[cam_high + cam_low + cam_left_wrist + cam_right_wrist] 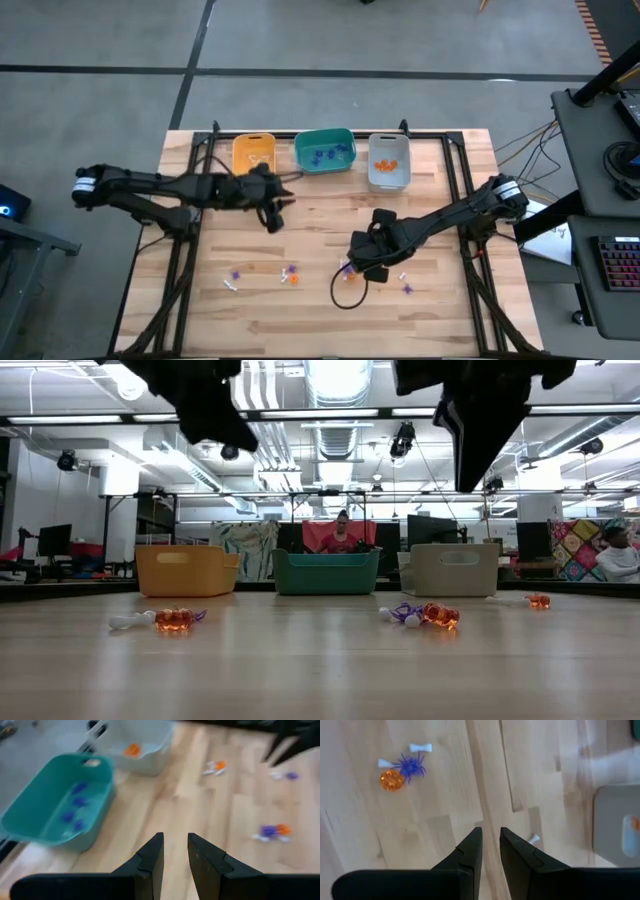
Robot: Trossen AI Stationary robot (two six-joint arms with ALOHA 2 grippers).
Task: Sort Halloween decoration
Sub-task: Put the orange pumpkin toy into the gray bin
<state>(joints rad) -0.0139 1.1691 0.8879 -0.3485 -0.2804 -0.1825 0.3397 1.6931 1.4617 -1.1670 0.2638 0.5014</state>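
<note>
Halloween decoration [290,274] pieces lie scattered on the wooden table [320,225] near its front edge in the high view, with more inside the yellow bin [253,153], teal bin [324,151] and grey bin [389,160]. The left gripper [272,213] hangs just in front of the yellow bin; the right gripper [362,262] sits beside loose trinkets.

Low view: trinkets rest on the wood before the three bins.

Left wrist view: fingers [150,862] stand slightly parted, holding nothing, trinkets well ahead.

Right wrist view: fingers [469,855] show a narrow, empty gap; a purple spider [410,766], orange ball [391,780] and white bones lie well clear.
</note>
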